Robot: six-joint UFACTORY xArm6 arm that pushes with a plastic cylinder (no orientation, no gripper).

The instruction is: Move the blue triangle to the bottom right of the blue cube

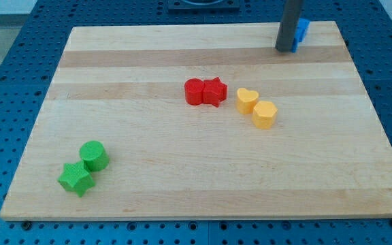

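Blue plastic block (303, 30), shape unclear, at wooden board's (203, 184) top-right edge; my tip (284, 50) touching its left, gripping nothing; board centre-right open.

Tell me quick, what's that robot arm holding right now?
Nothing: no claw, just a straight dark rod. My tip rests on the wooden board, touching a partly hidden blue block at the view's top right.

Pale board on a blue bench

A light wooden board (203, 177) lies on a blue perforated table (5, 61), evenly lit, dotted with holes.
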